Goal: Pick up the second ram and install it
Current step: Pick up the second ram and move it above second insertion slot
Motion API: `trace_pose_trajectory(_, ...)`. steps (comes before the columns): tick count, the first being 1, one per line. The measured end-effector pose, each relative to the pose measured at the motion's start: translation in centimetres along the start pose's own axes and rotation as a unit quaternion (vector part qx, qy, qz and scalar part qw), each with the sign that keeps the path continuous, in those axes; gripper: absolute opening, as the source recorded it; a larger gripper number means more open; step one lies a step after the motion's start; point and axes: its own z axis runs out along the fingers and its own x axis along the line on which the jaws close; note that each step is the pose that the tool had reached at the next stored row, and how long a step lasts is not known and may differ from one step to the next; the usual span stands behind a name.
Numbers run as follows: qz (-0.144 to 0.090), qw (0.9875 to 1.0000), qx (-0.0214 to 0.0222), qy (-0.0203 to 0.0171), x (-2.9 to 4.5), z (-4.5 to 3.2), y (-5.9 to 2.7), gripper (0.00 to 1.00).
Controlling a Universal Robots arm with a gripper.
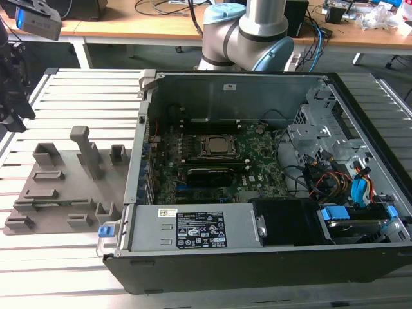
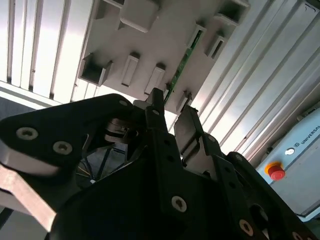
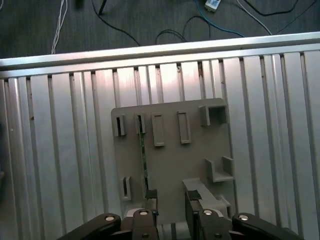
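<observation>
Above the grey holder tray (image 3: 170,160) on the slatted desk (image 3: 60,150), the gripper (image 3: 171,196) hangs with its jaws apart, holding nothing. The second ram (image 3: 143,160) stands on edge in a tray slot, its near end close to one fingertip in the first wrist view. An open computer case (image 1: 257,270) sits beside the tray, toward the exterior view's right.

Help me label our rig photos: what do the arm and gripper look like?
The arm is a silver-grey metal tube with rounded grey joint housings and pale blue end caps. The gripper is matte black, and its angular, linked fingers are studded with silver screw heads.
</observation>
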Motion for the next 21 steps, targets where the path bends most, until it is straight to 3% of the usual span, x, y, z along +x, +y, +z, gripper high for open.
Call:
trace_pose_trajectory(5, 0.0, 1.0, 0.0002, -0.0002, 0.09, 0.11, -0.02, 0.36)
trace_pose_trajectory(9, 0.0, 1.0, 0.0, 0.0, 0.81, 0.79, -0.18, 0.36)
trace_pose_trajectory(21, -0.001, 1.0, 0.0001, 0.0008, 0.82, 2.84, -0.57, 0.36)
